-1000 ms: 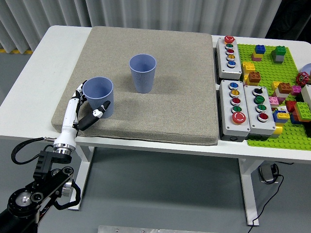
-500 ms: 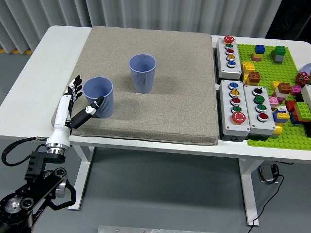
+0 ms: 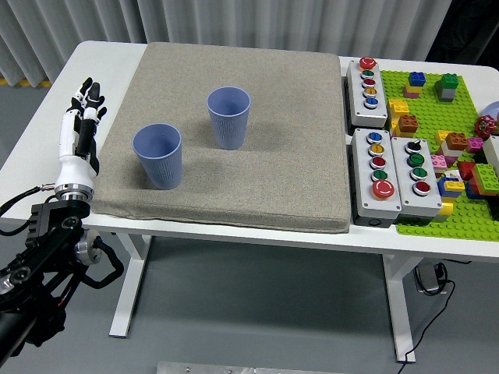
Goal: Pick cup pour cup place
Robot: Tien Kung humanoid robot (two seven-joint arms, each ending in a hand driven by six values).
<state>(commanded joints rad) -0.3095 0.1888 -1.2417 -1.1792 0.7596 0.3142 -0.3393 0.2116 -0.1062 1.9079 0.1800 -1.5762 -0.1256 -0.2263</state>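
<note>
From the head view, the left robot hand (image 3: 80, 117) stands over the bare left strip of the white surface (image 3: 47, 132), fingers partly bent and close together, holding nothing, fingertips pointing toward the far side. The near cup (image 3: 158, 156) stands upright on the grey mat (image 3: 257, 156), to the right of that robot hand and clear of it, with a gap of mat and surface between them. Its long axis is vertical and its open mouth faces up, so a side grasp would mean a sideways reach to the right, with the palm turned toward the cup wall.

The far cup (image 3: 229, 117) also stands upright, farther right and farther back, apart from the near cup. I cannot tell whether either holds anything.

Only the left arm shows; the right one is out of view, so the left robot hand is plainly the nearer one for both cups. Nothing lies between it and the near cup.

Well to the right, off the mat, sit the button boxes (image 3: 387, 156) and a green baseplate (image 3: 444, 140) with coloured bricks, well clear of any reach toward the cups.
</note>
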